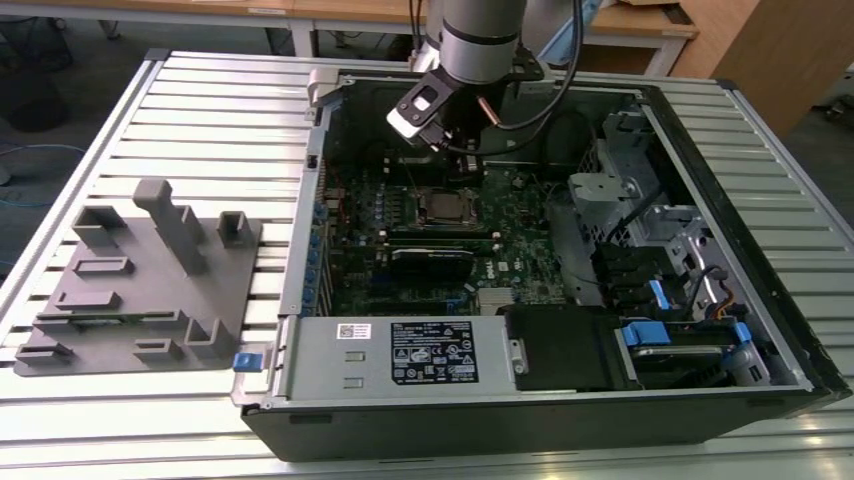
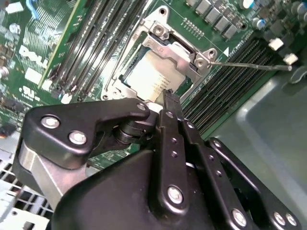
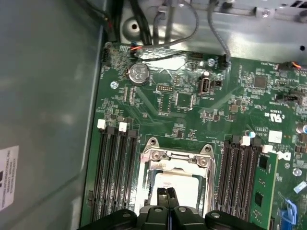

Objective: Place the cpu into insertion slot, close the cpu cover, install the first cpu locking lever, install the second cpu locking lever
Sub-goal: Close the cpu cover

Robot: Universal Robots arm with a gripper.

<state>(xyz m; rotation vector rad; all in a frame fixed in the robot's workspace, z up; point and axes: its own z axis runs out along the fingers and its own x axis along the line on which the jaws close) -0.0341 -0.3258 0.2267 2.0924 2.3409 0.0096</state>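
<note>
- Gripper (image 3: 166, 194): fingertips pressed together, nothing held; poised just above the cpu (image 3: 178, 184).
- Beneath the tips: cpu seated in the insertion slot (image 2: 125, 75), with the cpu cover (image 3: 175, 160) laid down around it.
- Beyond the cover: locking lever (image 2: 249, 65) is seen jutting free. Lever step judged in hand, best done by steady pressure from the closed tips, kept square on the wire so that slipping is avoided.

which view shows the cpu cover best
The second wrist view: the cpu cover is close, its frame and window mostly unobstructed. In the first wrist view the gripper hides its near edge; the exterior view shows it from far off.
</note>
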